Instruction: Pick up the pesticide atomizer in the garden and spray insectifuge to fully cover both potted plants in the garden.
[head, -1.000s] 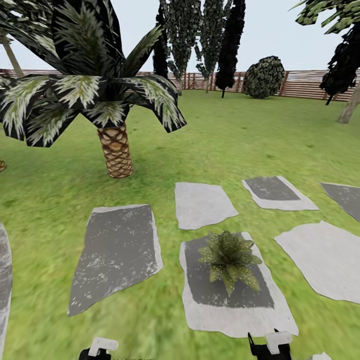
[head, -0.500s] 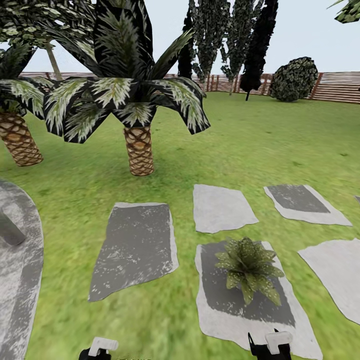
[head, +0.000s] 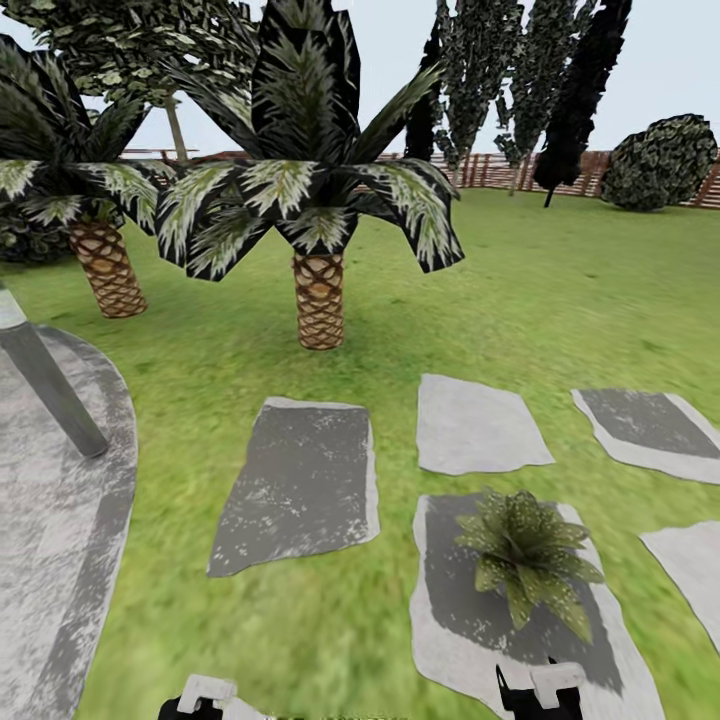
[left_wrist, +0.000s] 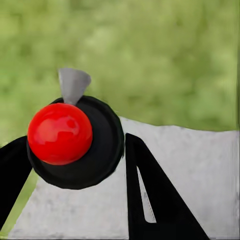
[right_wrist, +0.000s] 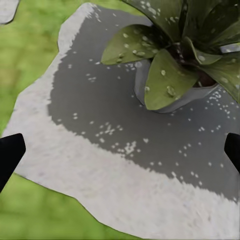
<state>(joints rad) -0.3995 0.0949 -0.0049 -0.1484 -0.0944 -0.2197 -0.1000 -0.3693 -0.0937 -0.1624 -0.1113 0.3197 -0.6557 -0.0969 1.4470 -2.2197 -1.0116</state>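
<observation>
The view has swung left: the potted plant (head: 525, 560) sits on a stepping stone (head: 440, 610) (patio (head: 60, 520) now revealed). Right gripper (right_wrist: 120, 150) is spread, empty; the left gripper's (left_wrist: 75, 200) grip cannot be told.

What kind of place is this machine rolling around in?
It looks like a back garden, drawn by a computer. There is a green lawn with flat grey stepping stones, two short palms, and a brown wooden fence along the far edge. A small speckled potted plant sits on one stone.
</observation>
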